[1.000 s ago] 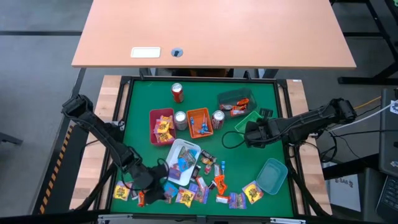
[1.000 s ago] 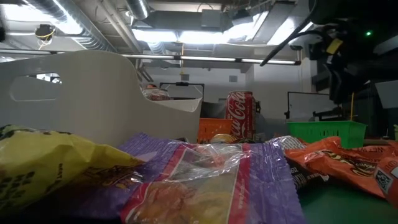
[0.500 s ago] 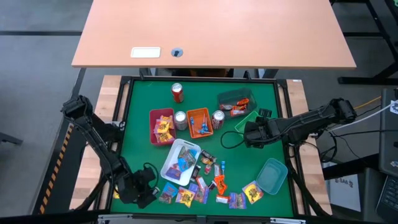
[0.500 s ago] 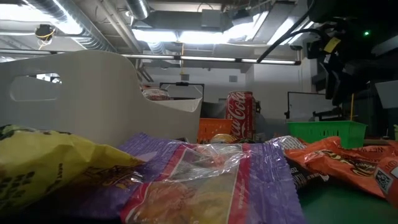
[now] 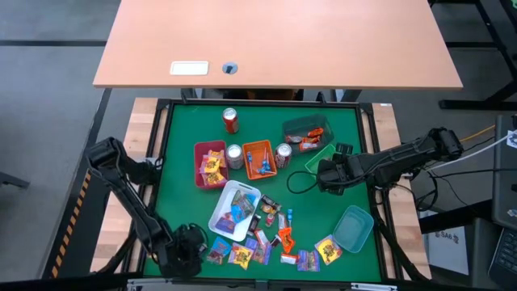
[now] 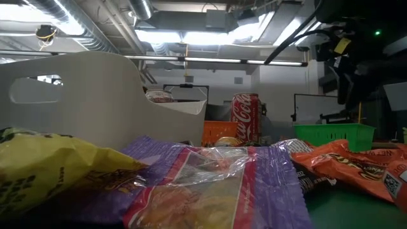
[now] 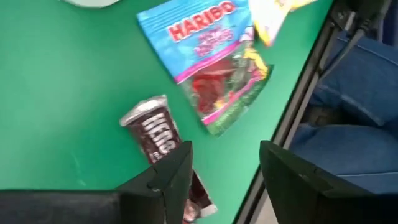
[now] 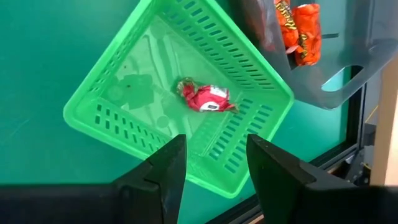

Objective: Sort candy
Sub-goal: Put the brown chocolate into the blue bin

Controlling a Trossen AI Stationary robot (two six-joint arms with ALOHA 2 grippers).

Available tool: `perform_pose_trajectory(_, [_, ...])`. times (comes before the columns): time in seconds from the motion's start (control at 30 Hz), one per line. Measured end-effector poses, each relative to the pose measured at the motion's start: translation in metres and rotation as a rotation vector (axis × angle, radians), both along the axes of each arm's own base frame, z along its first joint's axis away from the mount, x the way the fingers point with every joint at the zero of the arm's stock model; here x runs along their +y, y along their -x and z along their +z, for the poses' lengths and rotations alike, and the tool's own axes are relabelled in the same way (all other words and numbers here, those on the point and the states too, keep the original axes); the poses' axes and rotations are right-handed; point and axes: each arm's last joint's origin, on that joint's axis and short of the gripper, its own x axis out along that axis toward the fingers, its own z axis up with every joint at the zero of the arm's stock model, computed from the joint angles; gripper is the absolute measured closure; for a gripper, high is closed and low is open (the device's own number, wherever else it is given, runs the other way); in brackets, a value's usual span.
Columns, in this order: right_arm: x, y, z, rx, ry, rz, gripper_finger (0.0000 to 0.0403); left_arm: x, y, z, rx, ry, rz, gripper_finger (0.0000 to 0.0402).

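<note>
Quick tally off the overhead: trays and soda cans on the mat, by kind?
Trays: 6 (pink, orange, white, grey, green, teal)
Soda cans: 3
Total: 9

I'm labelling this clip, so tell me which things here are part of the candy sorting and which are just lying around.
Part of the job:
- loose candy at the near table edge
- red candy in the green basket
- chocolate bar by the left gripper
- white tray
- right gripper, fingers open above the basket

Lying about:
- soda cans
- wooden desk
</note>
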Motion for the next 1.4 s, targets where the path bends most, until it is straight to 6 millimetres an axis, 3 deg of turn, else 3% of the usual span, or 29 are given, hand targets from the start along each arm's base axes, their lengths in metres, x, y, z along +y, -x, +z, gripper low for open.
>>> perform_pose_trajectory(0.2, [0.000, 0.000, 0.000, 0.000, -0.001, 0.000, 0.0235, -0.011, -0.007, 0.015, -0.001, -0.029, -0.015, 0.0258])
perform_pose_trajectory(0.9, [0.000, 0.000, 0.000, -0.002, -0.001, 0.000, 0.0235, -0.008, -0.006, 0.004, 0.058, -0.109, -0.031, 0.0272])
perform_pose_trajectory(1.4, [0.000, 0.000, 0.000, -0.001, -0.001, 0.000, 0.0235, -0.006, -0.005, -0.014, 0.143, -0.182, -0.039, 0.0199])
